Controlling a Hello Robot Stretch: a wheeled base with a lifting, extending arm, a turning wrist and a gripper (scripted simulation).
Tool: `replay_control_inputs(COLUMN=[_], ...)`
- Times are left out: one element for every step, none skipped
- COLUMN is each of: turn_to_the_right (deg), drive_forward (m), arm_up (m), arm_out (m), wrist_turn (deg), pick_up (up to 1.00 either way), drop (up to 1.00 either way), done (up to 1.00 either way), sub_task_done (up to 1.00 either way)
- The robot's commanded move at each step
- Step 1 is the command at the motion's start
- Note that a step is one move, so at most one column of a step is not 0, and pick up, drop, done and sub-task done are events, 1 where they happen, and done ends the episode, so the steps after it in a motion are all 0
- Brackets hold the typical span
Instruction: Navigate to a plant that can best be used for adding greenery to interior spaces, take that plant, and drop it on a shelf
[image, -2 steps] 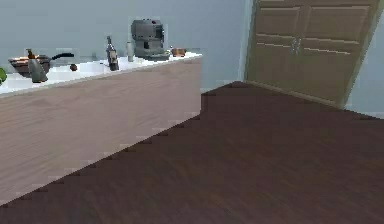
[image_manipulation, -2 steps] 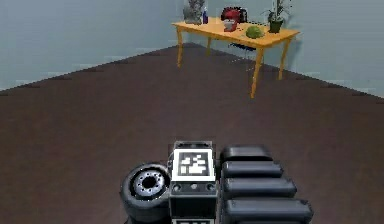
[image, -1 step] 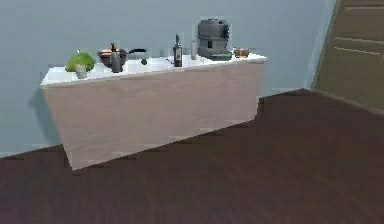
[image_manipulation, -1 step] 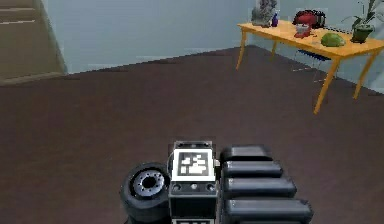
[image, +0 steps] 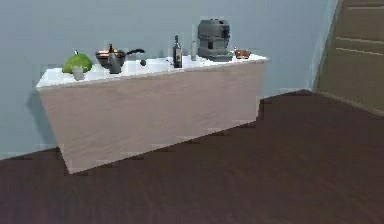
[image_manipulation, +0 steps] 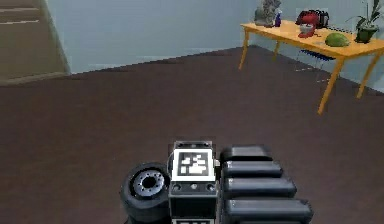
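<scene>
Distance decides most of what is seen at this moment. The gripper (image_manipulation: 147, 190), a dark round body beside the white square marker with black marks (image_manipulation: 193, 165), sits low and close to the robot at the end of the dark segmented arm (image_manipulation: 255, 188). This is probably a travel posture, because a folded arm is less likely to strike furniture while the base drives. The gripper's far end is not clear enough, so it cannot be told whether it holds anything.

The small leafy green potted plant (image_manipulation: 370, 22) is far up and to the right of the gripper, well apart from it, with bare dark floor between them. It stands at the right end of the long orange wooden table (image_manipulation: 288, 36). On the same tabletop, on the side closer to the gripper, are a round green fruit-like thing (image_manipulation: 337, 40), a dark red thing (image_manipulation: 312, 20) and a grey statue (image_manipulation: 266, 14).

The plant stands upright. Its long axis is vertical, with the pot down on the tabletop and the leaves pointing up. A hold low at the pot would probably keep it so.

Ahead of the robot stands a pale wooden counter with a white top (image: 150, 110). The round green leafy head (image: 77, 63) on it looks like a vegetable, so the table plant seems the better target.
</scene>
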Motion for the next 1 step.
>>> replay_control_inputs(turn_to_the_right=[-45.0], drive_forward=[0.0], arm_up=[0.0], arm_out=[0.0], wrist_turn=[0.0], pick_up=[0.0], drop=[0.0], done=[0.0], sub_task_done=[0.0])
